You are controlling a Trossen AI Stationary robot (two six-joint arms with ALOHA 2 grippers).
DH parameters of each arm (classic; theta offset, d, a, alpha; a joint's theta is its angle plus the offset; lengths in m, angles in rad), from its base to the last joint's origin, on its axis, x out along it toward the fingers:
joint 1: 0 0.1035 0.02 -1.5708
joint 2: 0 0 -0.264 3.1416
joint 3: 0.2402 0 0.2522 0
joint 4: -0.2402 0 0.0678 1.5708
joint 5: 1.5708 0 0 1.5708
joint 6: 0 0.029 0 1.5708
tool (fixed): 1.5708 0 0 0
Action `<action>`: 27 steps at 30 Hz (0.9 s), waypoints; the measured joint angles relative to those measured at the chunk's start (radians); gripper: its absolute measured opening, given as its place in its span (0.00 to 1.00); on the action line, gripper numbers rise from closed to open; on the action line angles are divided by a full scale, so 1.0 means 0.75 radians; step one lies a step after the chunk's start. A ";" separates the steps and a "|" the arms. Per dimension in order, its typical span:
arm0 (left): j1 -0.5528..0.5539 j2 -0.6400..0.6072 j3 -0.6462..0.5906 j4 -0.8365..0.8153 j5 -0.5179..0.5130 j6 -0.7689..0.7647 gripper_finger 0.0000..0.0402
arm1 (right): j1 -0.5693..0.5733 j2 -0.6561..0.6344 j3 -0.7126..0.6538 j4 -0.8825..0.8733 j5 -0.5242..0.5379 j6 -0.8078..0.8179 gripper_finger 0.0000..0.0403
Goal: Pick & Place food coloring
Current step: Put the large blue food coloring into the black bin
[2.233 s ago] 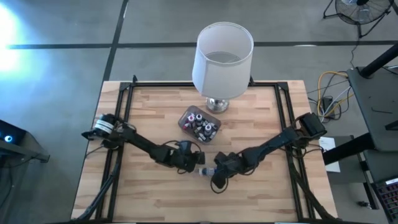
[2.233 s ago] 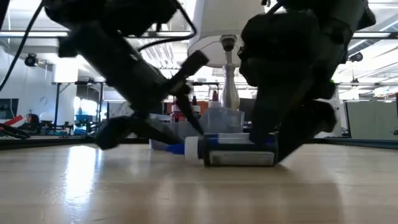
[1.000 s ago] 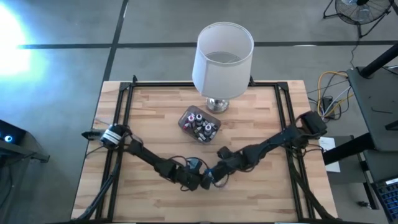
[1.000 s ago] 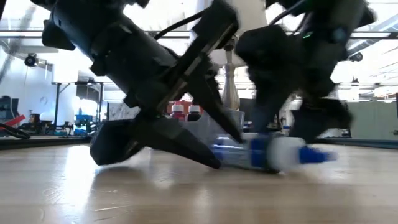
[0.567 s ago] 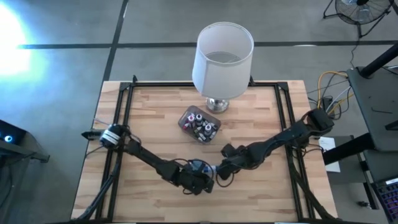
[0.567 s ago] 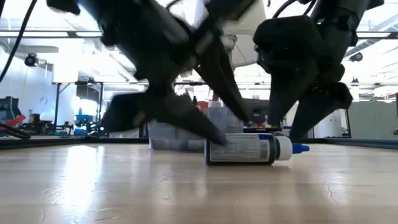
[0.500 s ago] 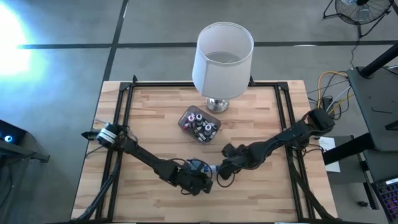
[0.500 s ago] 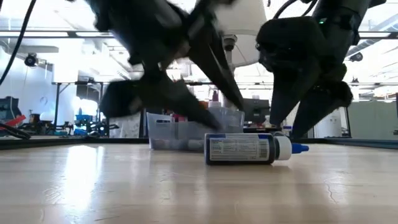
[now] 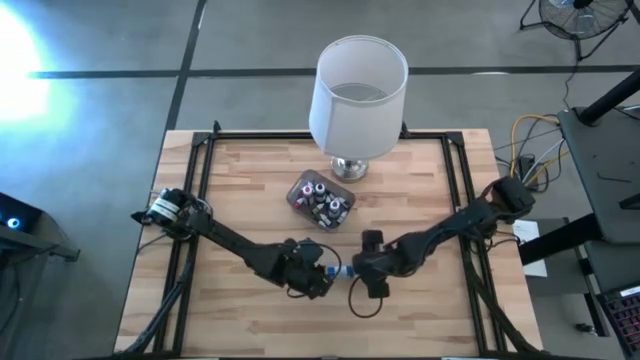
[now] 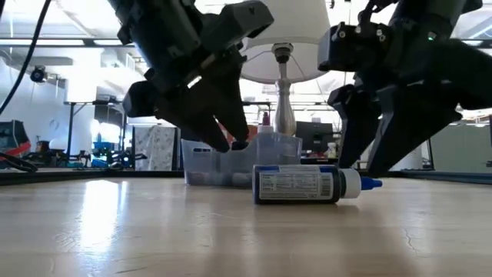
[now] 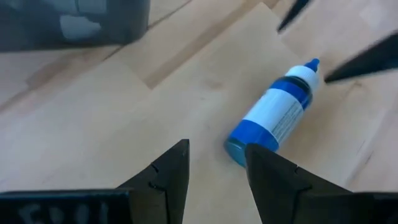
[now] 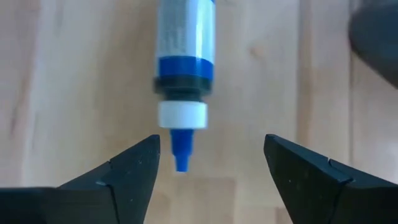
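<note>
One food coloring bottle (image 9: 340,271) lies on its side on the wooden table (image 9: 250,190). It has a blue body, a white label and a blue tip (image 12: 181,152), and it also shows in the low view (image 10: 304,185). My left gripper (image 11: 216,155) hovers open above and just behind the bottle's flat base (image 11: 236,149), touching nothing. My right gripper (image 12: 211,155) is open, with a finger on either side of the tip and clear of it. In the high view both grippers flank the bottle, the left gripper (image 9: 320,276) on one side and the right gripper (image 9: 362,284) on the other.
A small translucent tub (image 9: 320,200) holding several more little bottles stands just beyond the grippers, toward the far edge. Behind it is a lamp with a white shade (image 9: 358,95) on a metal foot (image 10: 283,108). Bare wood lies to the left, right and near side.
My left gripper has risen off the table from beside the bottle and rolled at the wrist. My right gripper has rolled about its own axis over the tip end. The bottle turned end for end at first and has since lain still on its side.
</note>
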 joint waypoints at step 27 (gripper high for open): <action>0.028 -0.009 -0.087 -0.002 0.077 0.013 0.33 | -0.009 0.093 0.005 0.166 -0.076 0.103 0.36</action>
